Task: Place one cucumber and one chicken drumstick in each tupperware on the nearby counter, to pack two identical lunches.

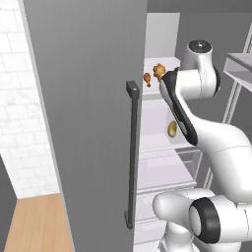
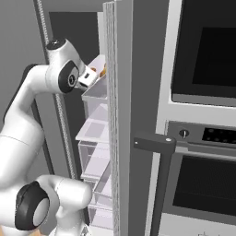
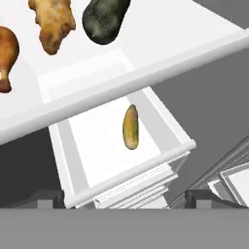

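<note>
The gripper (image 3: 124,199) stands with its jaws wide apart and nothing between them, its two dark fingertips (image 3: 48,198) low in the hand view, poised in front of the open fridge and looking down past the front lip of the upper shelf (image 3: 146,78). On that white shelf lie the task's foods: a dark green cucumber (image 3: 103,19) near the shelf's back, a pale golden chicken drumstick (image 3: 52,22) just beside it, and a second, redder drumstick (image 3: 7,53) toward the shelf's left edge, its thin bone end pointing toward the front lip. The cucumber looks stiff, smooth and round, so it would likely roll or slip under a glancing pinch; a hold across its middle, jaws square to its long axis, seems safest. The drumsticks look light and firm but uneven (a bulb that tapers to bone), so the thick end should give the steadier purchase. Below, in an open white drawer (image 3: 170,131), lies a yellowish oblong vegetable (image 3: 130,126), well apart from the shelf's items. From the left base camera the drumsticks (image 1: 158,70) show past the grey fridge door (image 1: 88,123); from the right base camera the built-in oven (image 2: 203,138) flanks the fridge.
</note>
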